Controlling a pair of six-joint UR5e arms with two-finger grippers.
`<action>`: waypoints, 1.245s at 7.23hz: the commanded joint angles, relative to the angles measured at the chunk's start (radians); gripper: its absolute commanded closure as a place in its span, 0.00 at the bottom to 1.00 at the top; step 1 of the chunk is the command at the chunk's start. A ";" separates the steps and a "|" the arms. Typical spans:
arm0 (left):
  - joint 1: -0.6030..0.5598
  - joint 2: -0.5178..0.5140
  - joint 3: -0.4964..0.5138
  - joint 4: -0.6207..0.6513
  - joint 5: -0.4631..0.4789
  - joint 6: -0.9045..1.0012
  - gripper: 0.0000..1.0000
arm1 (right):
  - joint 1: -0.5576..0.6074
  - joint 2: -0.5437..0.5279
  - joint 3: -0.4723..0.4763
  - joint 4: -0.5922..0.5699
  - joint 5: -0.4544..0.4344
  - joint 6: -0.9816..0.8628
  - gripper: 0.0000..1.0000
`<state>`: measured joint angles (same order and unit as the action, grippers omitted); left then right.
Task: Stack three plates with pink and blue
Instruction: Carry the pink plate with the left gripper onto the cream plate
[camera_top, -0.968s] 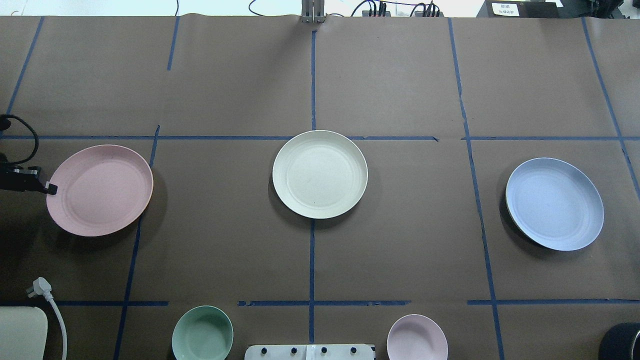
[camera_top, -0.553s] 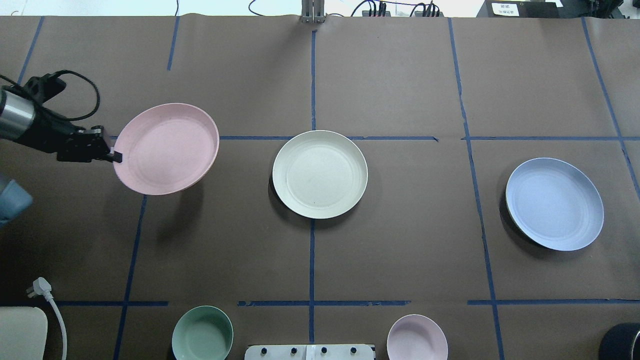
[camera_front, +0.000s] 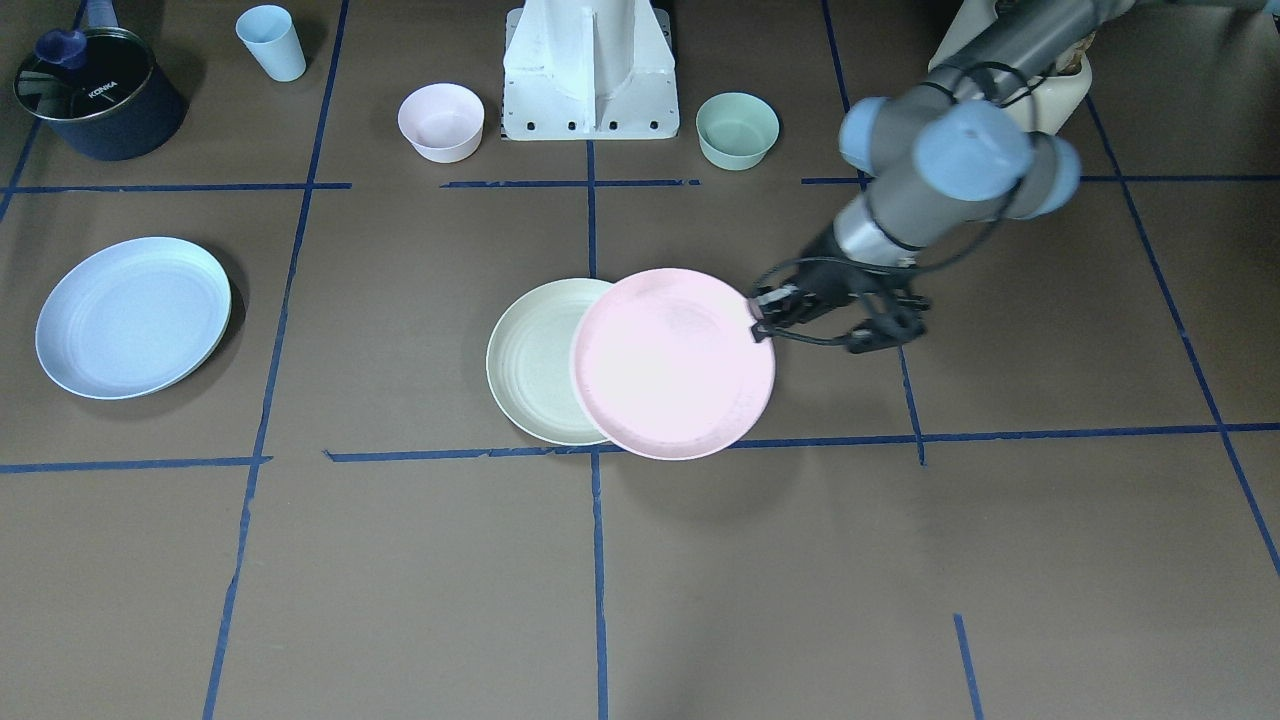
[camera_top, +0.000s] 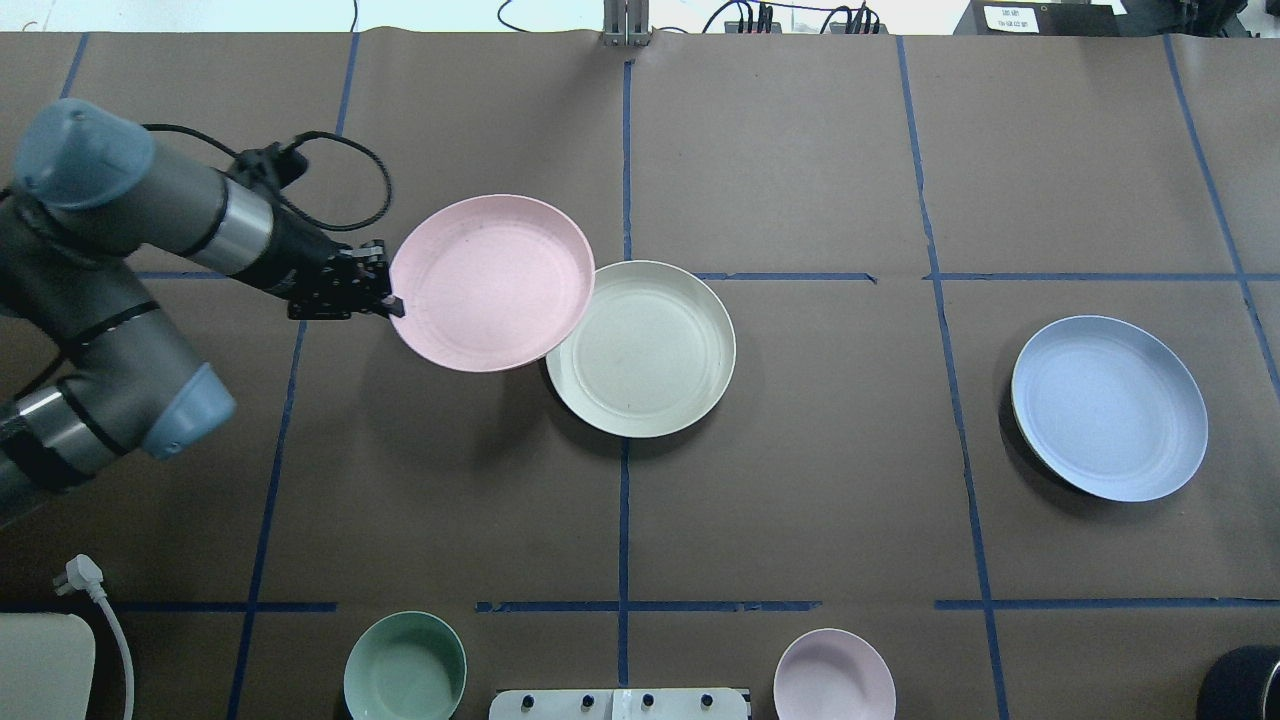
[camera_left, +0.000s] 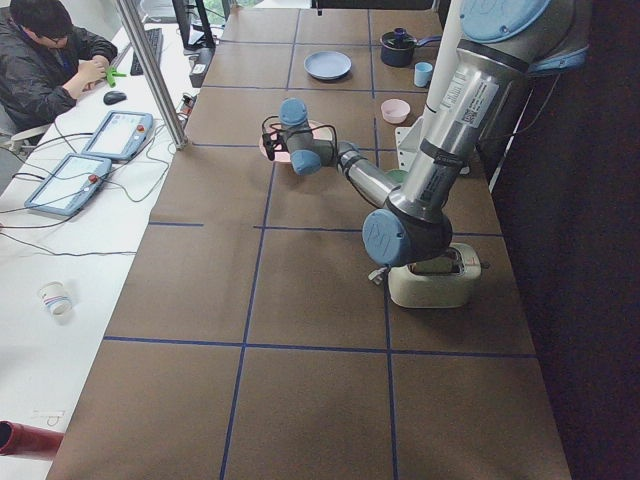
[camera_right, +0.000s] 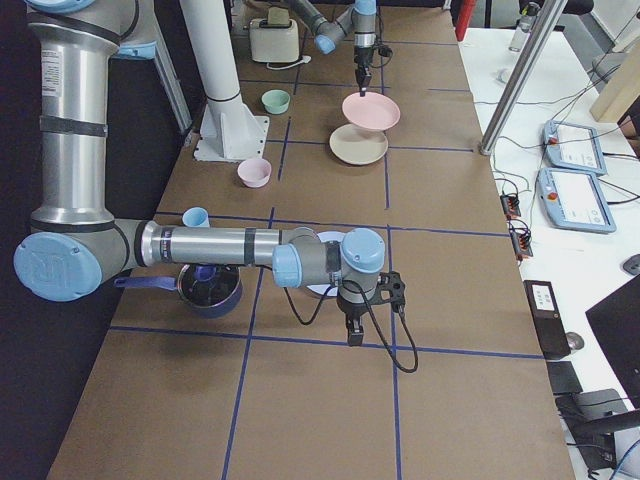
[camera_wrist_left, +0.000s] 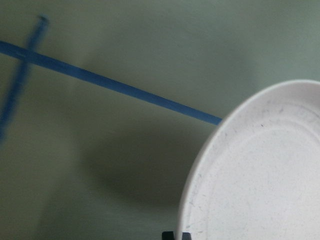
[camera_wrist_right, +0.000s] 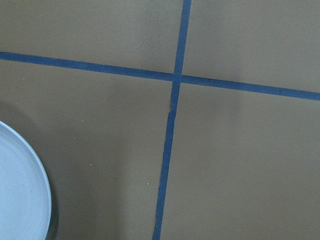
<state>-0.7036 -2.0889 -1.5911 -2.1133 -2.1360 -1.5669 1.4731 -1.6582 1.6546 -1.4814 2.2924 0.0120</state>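
Note:
My left gripper (camera_top: 395, 303) is shut on the rim of the pink plate (camera_top: 490, 282) and holds it above the table. The plate overlaps the left edge of the cream plate (camera_top: 655, 360) at the table's middle. In the front view the gripper (camera_front: 757, 328) holds the pink plate (camera_front: 670, 362) partly over the cream plate (camera_front: 525, 365). The left wrist view shows the pink plate's rim (camera_wrist_left: 260, 175). The blue plate (camera_top: 1108, 407) lies flat at the right. My right gripper (camera_right: 353, 340) shows only in the exterior right view, beside the blue plate; I cannot tell if it is open.
A green bowl (camera_top: 405, 667) and a pink bowl (camera_top: 834, 676) stand at the near edge, either side of the robot base (camera_front: 590, 70). A dark pot (camera_front: 95, 95) and a light blue cup (camera_front: 272, 42) stand near the robot's right. Blue tape lines cross the brown table.
My left arm has lifted the pink plate from the table's far left and carried it right, until it overlaps the cream plate's edge. The blue and cream plates have not moved.

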 joint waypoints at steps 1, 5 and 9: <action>0.125 -0.098 0.026 0.078 0.120 -0.031 1.00 | 0.000 0.000 -0.006 0.001 0.001 -0.001 0.00; 0.104 -0.041 0.007 0.082 0.114 0.083 0.00 | 0.000 0.005 -0.004 0.001 0.001 0.000 0.00; -0.264 0.258 -0.227 0.449 -0.101 0.932 0.00 | -0.002 0.018 -0.001 0.001 0.015 0.002 0.00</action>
<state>-0.8635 -1.9370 -1.7320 -1.8116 -2.2112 -0.9146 1.4721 -1.6452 1.6543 -1.4803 2.2996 0.0127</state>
